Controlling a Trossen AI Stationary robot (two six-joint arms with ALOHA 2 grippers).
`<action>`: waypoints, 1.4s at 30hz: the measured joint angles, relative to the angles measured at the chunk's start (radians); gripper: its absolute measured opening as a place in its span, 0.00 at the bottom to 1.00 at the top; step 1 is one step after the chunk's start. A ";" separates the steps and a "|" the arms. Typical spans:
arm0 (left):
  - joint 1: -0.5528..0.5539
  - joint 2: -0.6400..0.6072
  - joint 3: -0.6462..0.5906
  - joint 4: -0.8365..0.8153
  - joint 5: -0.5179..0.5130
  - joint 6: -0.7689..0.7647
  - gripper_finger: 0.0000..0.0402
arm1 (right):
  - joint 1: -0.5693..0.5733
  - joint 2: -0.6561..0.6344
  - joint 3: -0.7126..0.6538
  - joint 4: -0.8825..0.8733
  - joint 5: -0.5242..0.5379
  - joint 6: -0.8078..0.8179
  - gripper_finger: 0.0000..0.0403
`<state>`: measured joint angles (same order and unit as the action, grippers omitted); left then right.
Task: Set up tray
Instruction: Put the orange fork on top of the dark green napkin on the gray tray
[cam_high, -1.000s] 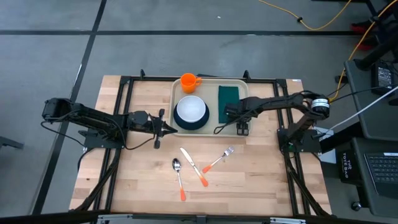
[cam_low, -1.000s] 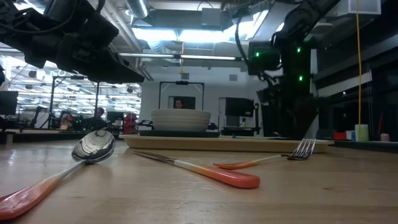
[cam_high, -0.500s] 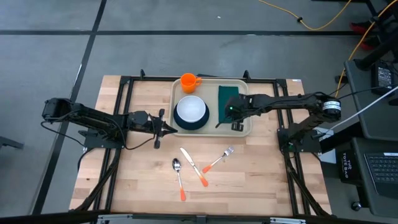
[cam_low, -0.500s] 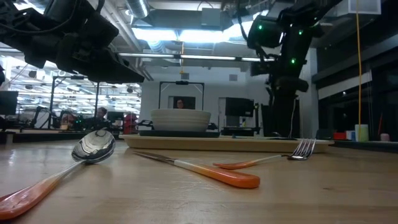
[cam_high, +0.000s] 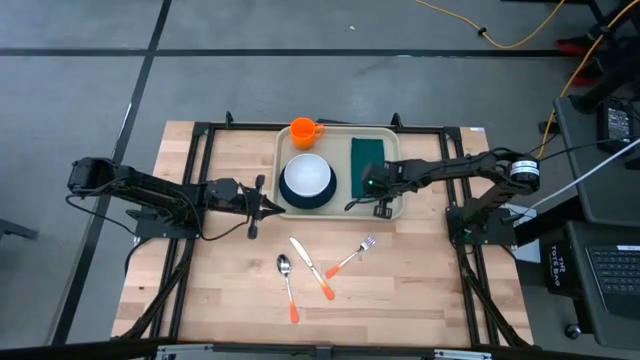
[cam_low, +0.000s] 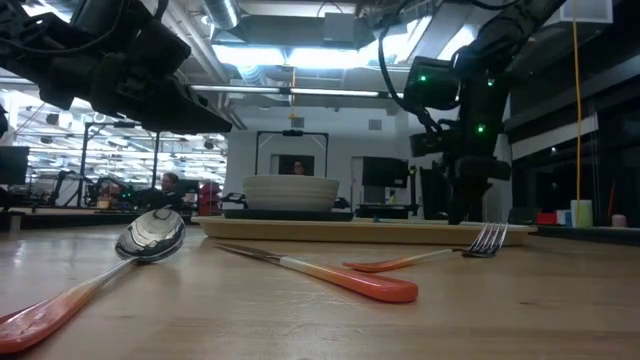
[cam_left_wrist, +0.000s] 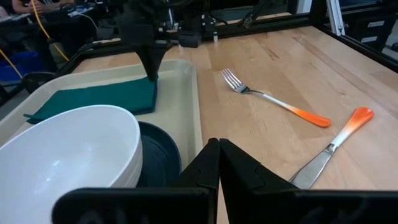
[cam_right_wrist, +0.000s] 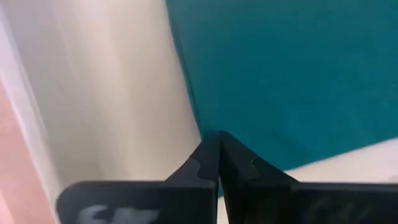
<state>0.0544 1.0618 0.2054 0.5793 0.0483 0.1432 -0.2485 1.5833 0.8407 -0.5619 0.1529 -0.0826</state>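
The wooden table (cam_high: 420, 280) carries the beige tray (cam_high: 342, 208) toward its far edge. A spoon (cam_high: 287, 285), a knife (cam_high: 311, 267) and a fork (cam_high: 350, 257), all orange-handled, lie nearer the front.

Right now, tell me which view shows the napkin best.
The high view: the napkin lies whole in the tray, beside the bowl, with the right gripper at its near edge. The left wrist view shows it slantwise, partly behind the bowl. The right wrist view shows only a patch. The low view hardly shows it.
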 joint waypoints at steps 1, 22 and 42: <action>0.000 0.000 0.000 0.000 0.000 -0.001 0.00 | 0.000 0.000 -0.004 0.010 -0.007 -0.001 0.01; 0.000 0.000 0.000 0.000 -0.003 0.000 0.01 | 0.001 0.028 -0.002 0.033 -0.012 -0.027 0.00; -0.001 0.000 0.000 0.050 0.003 0.001 0.01 | 0.217 -0.211 0.035 0.063 0.154 0.133 0.00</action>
<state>0.0532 1.0618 0.2054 0.6289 0.0512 0.1444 -0.0315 1.3720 0.8761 -0.4988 0.3069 0.0501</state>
